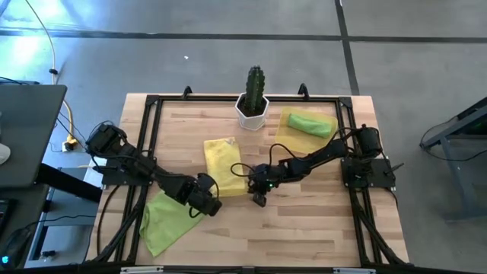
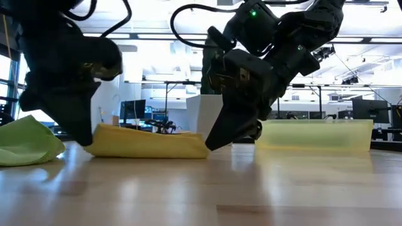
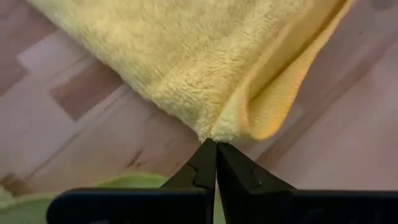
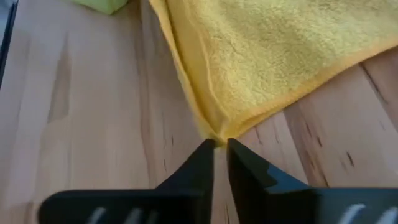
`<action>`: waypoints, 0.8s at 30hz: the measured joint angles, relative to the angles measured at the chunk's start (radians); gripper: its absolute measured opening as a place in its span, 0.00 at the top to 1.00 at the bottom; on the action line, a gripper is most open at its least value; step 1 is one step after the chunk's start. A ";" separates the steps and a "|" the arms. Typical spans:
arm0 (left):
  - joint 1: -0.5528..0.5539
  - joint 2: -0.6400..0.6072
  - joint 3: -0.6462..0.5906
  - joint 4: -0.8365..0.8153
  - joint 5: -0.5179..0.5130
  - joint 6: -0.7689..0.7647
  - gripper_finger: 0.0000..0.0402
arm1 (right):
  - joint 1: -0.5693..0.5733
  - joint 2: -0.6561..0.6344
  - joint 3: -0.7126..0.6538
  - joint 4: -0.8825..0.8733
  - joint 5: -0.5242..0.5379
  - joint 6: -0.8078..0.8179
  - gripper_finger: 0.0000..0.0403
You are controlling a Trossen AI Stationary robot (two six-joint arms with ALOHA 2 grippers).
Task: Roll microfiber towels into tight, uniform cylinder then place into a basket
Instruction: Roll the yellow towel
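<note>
Pale wooden table (image 2: 251, 188), bright ceiling-lit office behind.

No text, label, brand, number or sign can be read on anything in these views.

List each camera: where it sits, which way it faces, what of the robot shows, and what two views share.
High view: overhead, looking down at a slant; both arms, left gripper and right gripper at the yellow towel.
Low view: table height, looking level across; both grippers either side of the towel, basket behind.
Left wrist view: past its shut fingers, pinching a towel corner.
Right wrist view: past its fingers, slightly apart at another corner.
Shared: both wrist views show the same yellow towel.
</note>
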 joint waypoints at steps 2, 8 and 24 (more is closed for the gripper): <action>-0.004 0.000 -0.001 -0.012 0.005 -0.025 1.00 | -0.003 -0.001 0.003 -0.002 -0.003 -0.029 0.85; -0.016 0.000 -0.005 -0.081 -0.002 -0.098 1.00 | 0.002 -0.003 0.053 -0.002 -0.060 -0.313 0.78; -0.012 0.001 -0.005 -0.104 -0.003 -0.098 1.00 | 0.113 0.004 0.066 0.053 0.189 -0.702 0.68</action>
